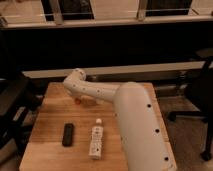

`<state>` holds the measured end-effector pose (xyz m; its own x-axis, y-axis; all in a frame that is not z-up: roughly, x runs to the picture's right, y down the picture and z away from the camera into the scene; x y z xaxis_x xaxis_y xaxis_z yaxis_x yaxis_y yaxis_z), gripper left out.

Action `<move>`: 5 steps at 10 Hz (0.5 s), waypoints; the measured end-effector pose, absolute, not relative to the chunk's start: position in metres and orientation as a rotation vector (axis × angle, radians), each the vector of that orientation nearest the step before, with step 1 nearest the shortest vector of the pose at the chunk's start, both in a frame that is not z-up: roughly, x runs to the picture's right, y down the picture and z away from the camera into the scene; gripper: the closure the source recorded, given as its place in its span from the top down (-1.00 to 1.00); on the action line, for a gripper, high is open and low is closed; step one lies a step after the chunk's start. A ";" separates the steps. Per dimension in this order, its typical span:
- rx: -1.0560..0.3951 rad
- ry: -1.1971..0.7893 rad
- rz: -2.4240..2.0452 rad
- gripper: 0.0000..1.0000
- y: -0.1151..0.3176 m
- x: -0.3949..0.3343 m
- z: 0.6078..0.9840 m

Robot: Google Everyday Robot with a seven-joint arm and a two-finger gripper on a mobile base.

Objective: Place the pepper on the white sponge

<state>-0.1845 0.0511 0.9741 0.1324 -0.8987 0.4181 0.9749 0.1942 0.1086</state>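
Dim room, dark wall behind, light wooden worktop point(50, 120). Front left: flat black rectangular remote point(67, 134). Farther back, slightly right, small red-orange pepper point(78, 101) shows low at the worktop under the bend of the white robot arm point(95, 92). Gripper point(79, 97) right at the pepper, mostly hidden; cannot tell the jaws' state. Right of remote lies white-labelled plastic bottle point(95, 141). Far right: black office chair point(200, 90).

One table point(50, 147). On it, one remote point(67, 134) and one bottle point(96, 141). One pepper point(78, 100), just a red-orange sliver under the arm point(132, 117). One arm only, with one gripper point(80, 98) at its end, low over the table's far left part, mostly hidden. Two chairs: left chair point(12, 97), right chair point(204, 85). Seven kinds of thing, eight in all.
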 end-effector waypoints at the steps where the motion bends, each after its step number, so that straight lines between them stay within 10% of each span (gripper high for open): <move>1: -0.210 -0.439 -1.374 -0.99 0.052 -0.185 0.974; 5: -0.119 -0.445 -1.396 -1.00 0.024 -0.198 0.947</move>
